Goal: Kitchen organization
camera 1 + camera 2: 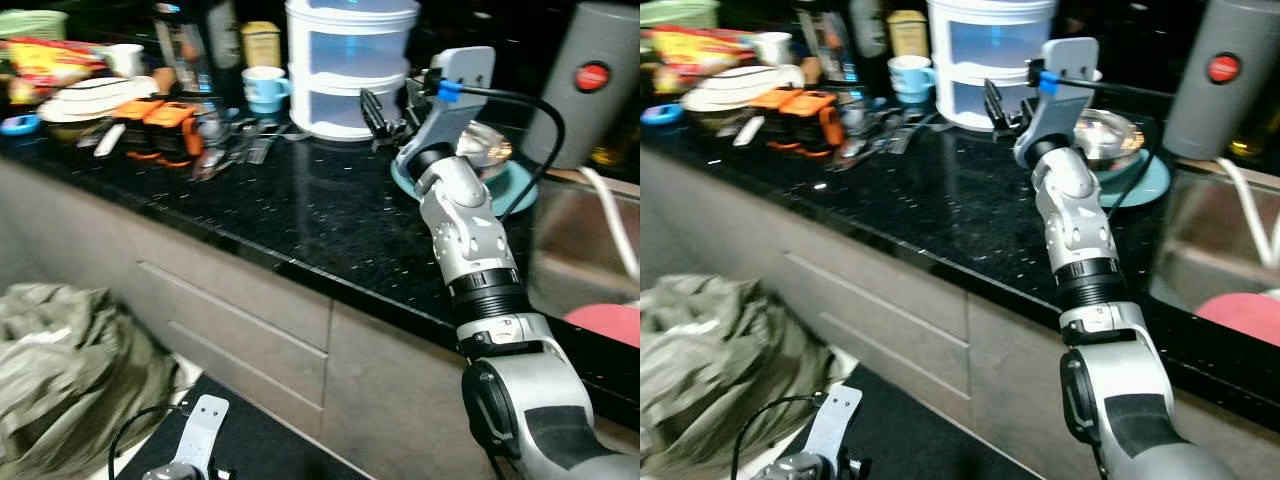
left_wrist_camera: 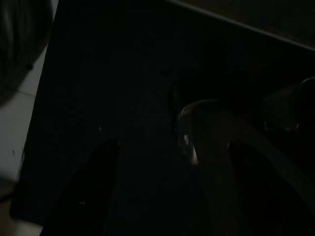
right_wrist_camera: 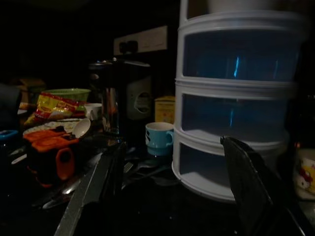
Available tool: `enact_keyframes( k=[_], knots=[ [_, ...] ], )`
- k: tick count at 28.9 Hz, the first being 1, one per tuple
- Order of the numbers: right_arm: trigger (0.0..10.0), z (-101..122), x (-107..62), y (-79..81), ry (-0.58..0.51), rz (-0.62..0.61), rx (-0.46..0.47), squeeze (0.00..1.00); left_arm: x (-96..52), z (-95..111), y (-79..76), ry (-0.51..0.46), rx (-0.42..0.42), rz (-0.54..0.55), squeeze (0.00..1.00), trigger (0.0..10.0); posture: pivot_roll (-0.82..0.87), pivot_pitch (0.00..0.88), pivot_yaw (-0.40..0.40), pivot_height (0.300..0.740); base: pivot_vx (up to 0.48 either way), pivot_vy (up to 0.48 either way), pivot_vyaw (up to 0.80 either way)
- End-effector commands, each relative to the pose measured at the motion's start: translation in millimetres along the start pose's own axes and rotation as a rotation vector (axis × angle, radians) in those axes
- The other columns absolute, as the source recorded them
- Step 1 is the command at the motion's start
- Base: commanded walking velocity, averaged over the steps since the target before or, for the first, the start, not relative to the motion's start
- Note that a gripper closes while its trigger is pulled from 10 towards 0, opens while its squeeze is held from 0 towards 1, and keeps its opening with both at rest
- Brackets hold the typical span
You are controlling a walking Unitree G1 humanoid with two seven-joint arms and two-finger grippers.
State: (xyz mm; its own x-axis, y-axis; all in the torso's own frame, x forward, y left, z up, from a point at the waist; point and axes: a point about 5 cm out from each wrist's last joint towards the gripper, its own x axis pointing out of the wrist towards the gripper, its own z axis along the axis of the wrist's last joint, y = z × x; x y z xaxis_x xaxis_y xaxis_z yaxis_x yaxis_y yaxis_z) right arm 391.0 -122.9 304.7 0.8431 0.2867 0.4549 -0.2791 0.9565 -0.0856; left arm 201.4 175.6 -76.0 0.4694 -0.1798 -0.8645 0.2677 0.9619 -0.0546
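My right gripper (image 1: 388, 112) reaches over the black speckled countertop (image 1: 300, 210) and stands open, holding nothing, just short of a white stacked container (image 1: 350, 65) with bluish drawers. In the right wrist view its two fingers frame the container (image 3: 236, 103) and a light blue mug (image 3: 160, 138). Left of the mug (image 1: 265, 88) lie loose cutlery (image 1: 245, 140) and orange-handled tools (image 1: 160, 125). Behind the right wrist sits a teal plate (image 1: 520, 190) carrying a shiny bowl (image 1: 485, 145). My left arm (image 1: 195, 455) hangs low by the cabinet; its wrist view is very dark.
White plates (image 1: 85, 100), a red-yellow snack packet (image 1: 50, 60) and jars crowd the counter's far left. A grey cylinder with a red button (image 1: 590, 80) stands by the sink (image 1: 585, 250), which holds something red (image 1: 605, 322). An olive bundle (image 1: 60, 370) lies on the floor below the drawers (image 1: 240, 300).
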Motion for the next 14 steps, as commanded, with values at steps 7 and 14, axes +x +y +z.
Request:
enact_keyframes(
  k=[7, 14],
  knots=[
    [10.0, 11.9, 9.9, -8.3, 0.031, 0.017, -0.205, 0.0, -0.3, 0.1, 1.4, 0.002, -0.001, 0.006, 0.0, 10.0, 0.02, 0.048, -0.006, 0.74, 0.0, 0.0, 0.0],
    [10.0, 11.5, 9.0, -8.5, 0.034, 0.017, -0.223, 0.0, -0.4, 1.0, 2.1, -0.003, -0.003, 0.014, 0.0, 10.0, 0.02, 0.047, -0.002, 0.74, 0.0, 0.0, 0.0]
  ],
)
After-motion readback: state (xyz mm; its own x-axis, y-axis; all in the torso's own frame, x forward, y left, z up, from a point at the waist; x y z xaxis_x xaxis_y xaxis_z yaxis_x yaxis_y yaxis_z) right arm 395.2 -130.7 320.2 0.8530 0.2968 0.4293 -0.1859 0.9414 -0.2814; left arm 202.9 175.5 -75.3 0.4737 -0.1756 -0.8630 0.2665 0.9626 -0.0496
